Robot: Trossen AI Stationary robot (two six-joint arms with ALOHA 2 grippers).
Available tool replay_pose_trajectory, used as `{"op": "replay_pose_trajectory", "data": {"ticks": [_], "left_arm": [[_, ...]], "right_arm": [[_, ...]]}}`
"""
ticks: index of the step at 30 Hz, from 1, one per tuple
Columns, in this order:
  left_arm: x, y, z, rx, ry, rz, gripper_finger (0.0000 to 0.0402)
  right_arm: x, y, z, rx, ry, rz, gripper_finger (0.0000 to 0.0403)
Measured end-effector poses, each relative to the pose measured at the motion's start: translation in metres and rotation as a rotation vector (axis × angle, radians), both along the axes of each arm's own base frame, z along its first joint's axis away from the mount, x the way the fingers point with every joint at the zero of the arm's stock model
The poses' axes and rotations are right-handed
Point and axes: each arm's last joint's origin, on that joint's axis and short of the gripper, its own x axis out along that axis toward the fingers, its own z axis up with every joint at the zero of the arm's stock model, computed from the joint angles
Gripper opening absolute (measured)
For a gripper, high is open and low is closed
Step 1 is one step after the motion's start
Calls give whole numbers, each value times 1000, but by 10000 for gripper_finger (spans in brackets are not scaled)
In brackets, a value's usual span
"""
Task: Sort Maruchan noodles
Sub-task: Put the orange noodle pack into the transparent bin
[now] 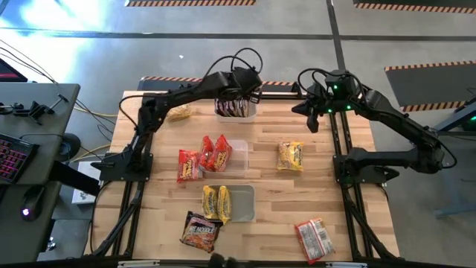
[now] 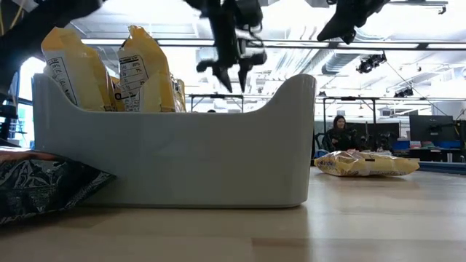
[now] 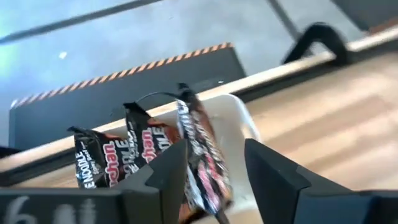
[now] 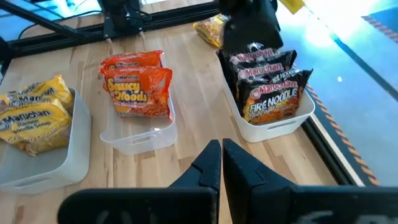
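Three tubs stand in a row down the table's middle. The far tub (image 1: 236, 109) holds dark Maruchan packets (image 4: 270, 84) on edge, the middle tub (image 1: 236, 155) red ones (image 4: 138, 87), the near tub (image 1: 242, 202) yellow ones (image 2: 87, 69). My left gripper (image 3: 214, 152) is open above the far tub, with nothing between its fingers. My right gripper (image 4: 221, 163) is shut and empty, hovering near the far right of the table (image 1: 311, 119). Loose packets lie flat on the wood. My left gripper is up above the far tub, its fingers (image 3: 166, 177) near the dark packets that stand in the tub. The right-hand finger is clear of the nearest packet; I cannot tell whether the left-hand finger touches it.
Loose packets lie on the table: a yellow one (image 1: 178, 113) left of the far tub, a red one (image 1: 188, 165) left of the middle tub, a yellow one (image 1: 290, 156) to the right, a dark one (image 1: 199, 231) and a red one (image 1: 312, 238) near the front. A person (image 2: 338, 132) sits in the room behind.
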Motion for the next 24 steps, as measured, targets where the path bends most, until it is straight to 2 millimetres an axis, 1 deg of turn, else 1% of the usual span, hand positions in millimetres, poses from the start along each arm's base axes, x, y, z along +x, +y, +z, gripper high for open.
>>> {"op": "replay_pose_trajectory", "data": {"ticks": [2, 4, 8, 13, 15, 17, 19, 21, 24], "left_arm": [[0, -14, 10, 19, -2, -53, 135], [2, -27, 17, 29, 1, -108, 115], [9, -49, 18, 10, 18, -215, 68], [15, -66, 17, 7, 10, -260, 11], [16, -72, 18, 8, 8, -272, 3], [18, -76, 17, 12, 2, -284, 4], [23, -80, 11, 9, -25, -309, 2], [26, -85, -1, -14, -59, -328, 1], [35, -95, -17, -10, -191, -368, 0]], "right_arm": [[1, 0, 1, -19, -9, 26, 0], [3, 0, 2, -22, -36, 53, 0], [6, -2, 7, -29, -94, 63, 0], [7, -3, 10, -28, -131, 49, 0], [8, -3, 10, -27, -132, 48, 0], [8, -3, 11, -28, -134, 48, 0], [8, -4, 12, -37, -145, 49, 0], [9, -4, 13, -47, -162, 56, 0], [11, -5, 14, -52, -179, 72, 0]]}}
